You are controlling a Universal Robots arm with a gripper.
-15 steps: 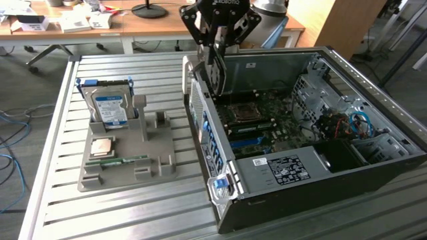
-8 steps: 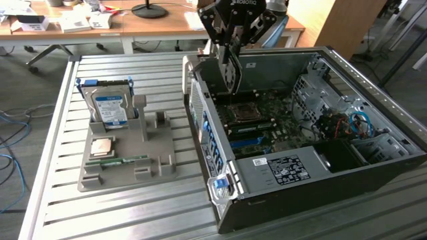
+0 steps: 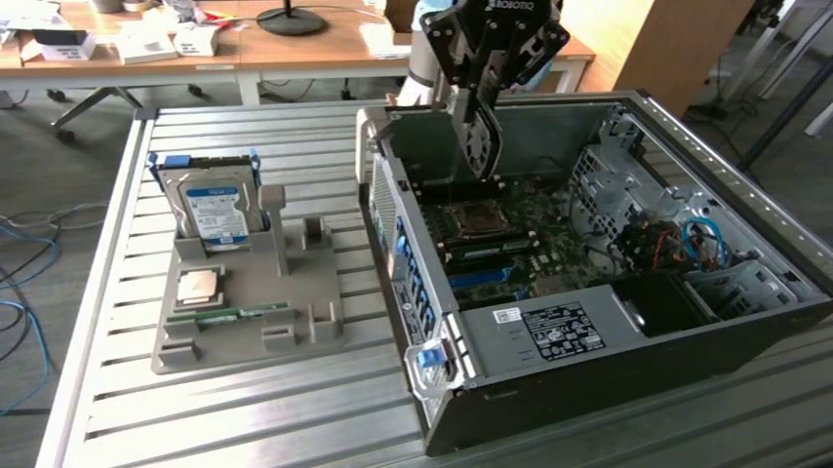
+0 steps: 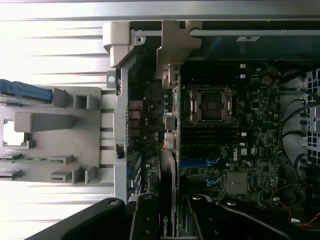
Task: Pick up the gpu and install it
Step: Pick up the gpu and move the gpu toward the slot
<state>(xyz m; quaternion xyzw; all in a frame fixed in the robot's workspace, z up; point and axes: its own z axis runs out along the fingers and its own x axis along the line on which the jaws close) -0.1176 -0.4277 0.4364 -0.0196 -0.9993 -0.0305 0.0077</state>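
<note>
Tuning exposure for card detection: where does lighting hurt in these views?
Wrist view: the slatted table glares nearly white, while the case interior sits dark, so the gpu blends in. Exterior view: even light; the gpu held by the gripper stands out.

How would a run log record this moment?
end effector: shut on gpu | gpu: hanging over motherboard in open computer case | not installed

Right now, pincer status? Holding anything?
The pincer: closed on the gpu, which hangs edge-down over the open computer case.
</note>
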